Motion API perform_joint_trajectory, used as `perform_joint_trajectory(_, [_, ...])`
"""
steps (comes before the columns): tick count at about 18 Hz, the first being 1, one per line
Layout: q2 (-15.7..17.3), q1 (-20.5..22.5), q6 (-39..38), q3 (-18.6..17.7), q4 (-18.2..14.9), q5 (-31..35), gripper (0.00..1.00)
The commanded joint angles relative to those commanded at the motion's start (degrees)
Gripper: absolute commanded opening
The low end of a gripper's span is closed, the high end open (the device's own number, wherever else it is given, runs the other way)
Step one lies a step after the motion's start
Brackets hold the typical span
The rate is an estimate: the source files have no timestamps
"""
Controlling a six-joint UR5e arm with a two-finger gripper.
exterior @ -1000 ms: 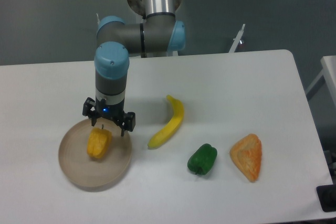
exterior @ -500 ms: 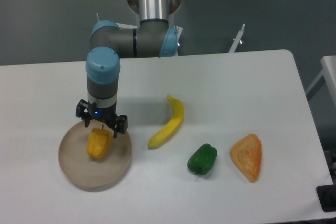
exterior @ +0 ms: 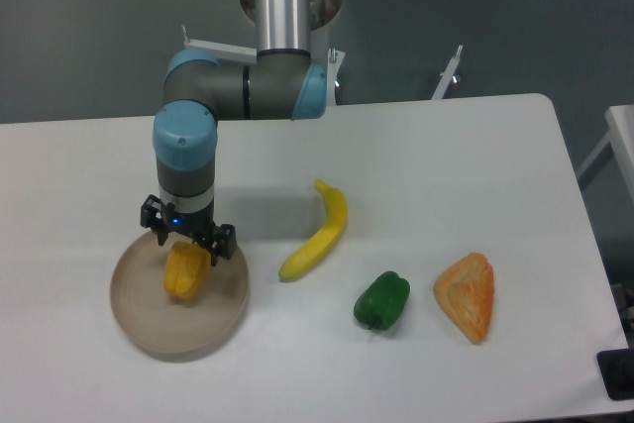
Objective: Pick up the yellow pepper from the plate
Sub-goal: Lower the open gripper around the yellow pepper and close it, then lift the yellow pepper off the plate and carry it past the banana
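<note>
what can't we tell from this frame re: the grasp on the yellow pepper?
Fixed camera, the only view:
- Gripper fingertips: too small and dark to tell whether they touch the yellow pepper or hang above it.
- Jaw opening: wide open.
- Pepper's top and stem: covered by the gripper body.
- Plate far rim: partly hidden behind the gripper.

text: none legible | labels/brands/nos.: none seen on arm, bench (exterior: 416, 146) or food items | signs: none | res. too low for any fine print
</note>
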Motion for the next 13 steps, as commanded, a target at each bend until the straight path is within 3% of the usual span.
perform_joint_trajectory(3, [0.0, 0.0, 0.2, 0.1, 0.0, 0.1, 0.51])
perform_joint_trajectory(5, [0.0, 0.0, 0.3, 0.1, 0.0, 0.1, 0.45])
perform_joint_trajectory(13, [2.3, 2.1, 0.9, 3.1, -1.2, 2.2, 0.43])
